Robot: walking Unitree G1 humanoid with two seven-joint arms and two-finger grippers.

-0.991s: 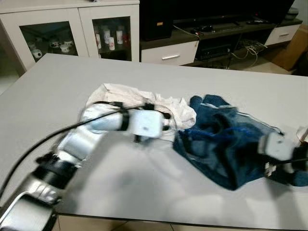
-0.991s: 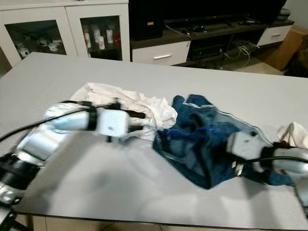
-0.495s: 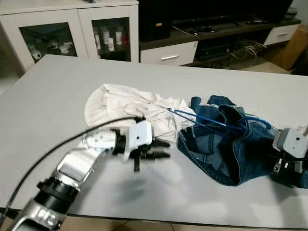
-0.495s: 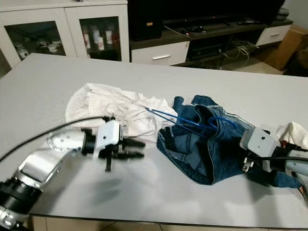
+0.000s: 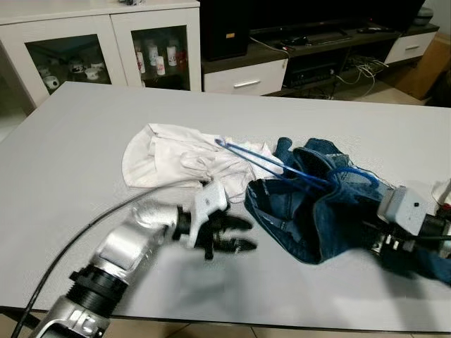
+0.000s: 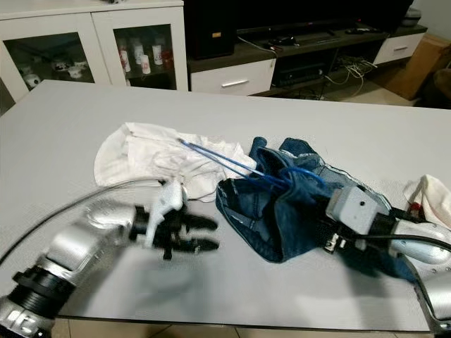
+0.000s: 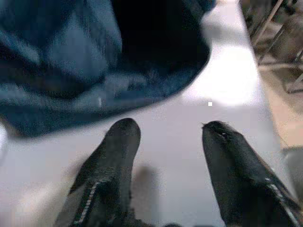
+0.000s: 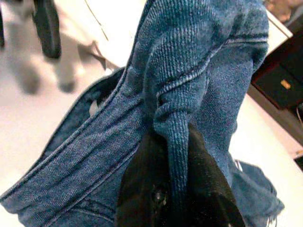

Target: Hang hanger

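A thin blue hanger [image 5: 282, 165] sticks out of a heap of blue jeans [image 5: 310, 218] on the grey table [image 5: 84, 141]. Its long end lies over a crumpled white garment [image 5: 176, 158] to the left. My right gripper [image 8: 173, 137] is shut on a fold of the jeans [image 8: 189, 71], its fingers buried in denim beyond the silver wrist [image 5: 402, 211]. My left gripper [image 5: 248, 234] is open just above the table, close to the jeans' left edge and touching nothing. Its black fingers [image 7: 118, 142] point at the jeans' hem [image 7: 94, 56].
A white glass-door cabinet [image 5: 106, 49] and a dark TV stand with drawers [image 5: 282, 63] stand beyond the table's far edge. Another white cloth [image 6: 430, 193] lies at the right edge. Bare tabletop stretches to the left and along the front.
The right arm has drawn the jeans and hanger leftward, and the hanger has come into sight. The left gripper has left the white garment, moved toward the table's front, and stayed open.
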